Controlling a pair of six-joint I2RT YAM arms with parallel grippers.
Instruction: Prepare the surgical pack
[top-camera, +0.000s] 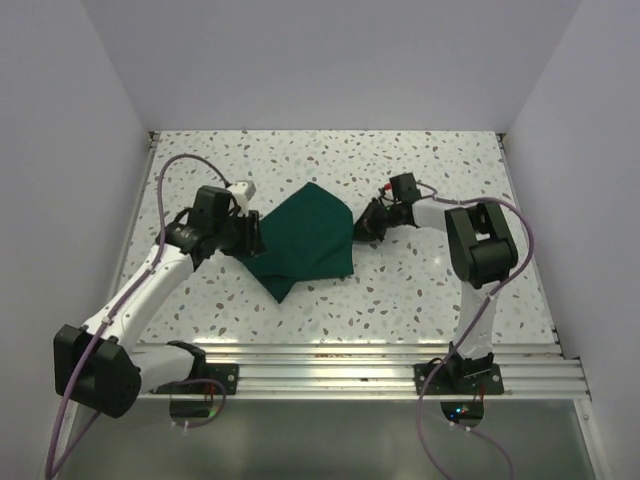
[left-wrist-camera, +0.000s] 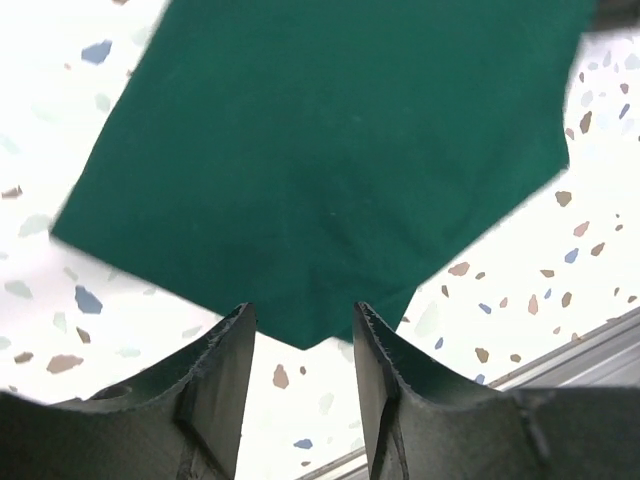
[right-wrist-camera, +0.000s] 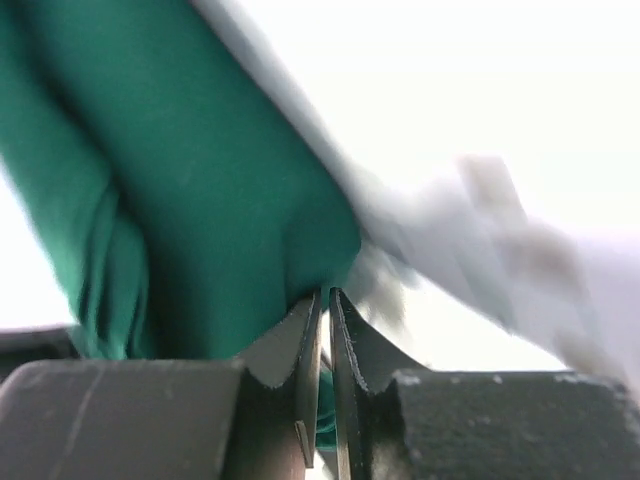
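Bases of both arms sit closest in the top view, bolted to the rail (top-camera: 330, 362) at the near edge. Beyond them is a speckled terrazzo table (top-camera: 430, 300), with plain pale walls on three sides. The green drape (top-camera: 305, 240) lies folded mid-table between the grippers, its long axis running from a far corner down to a point aimed near-left. The left gripper (top-camera: 250, 238) is at its left edge and the right gripper (top-camera: 362, 228) at its right edge, about equally close.

Left wrist view: jaws stand apart, nothing pinched. The green drape (left-wrist-camera: 330, 150) spreads flat ahead of the left gripper (left-wrist-camera: 300, 320), its nearest corner pointing straight into the gap, on the table (left-wrist-camera: 520, 280). Fabric is matte and smooth.

Right wrist view: the right gripper (right-wrist-camera: 322, 300) is closed to a slit on a fold of the green drape (right-wrist-camera: 200, 200). Cloth rises from the tips and bunches in ridges at the left. Background is too blurred to read.

Judgement: only the right arm has a hold, so the coming fold or pull turns on that right edge. The left jaws need only advance along the corner's line to take it
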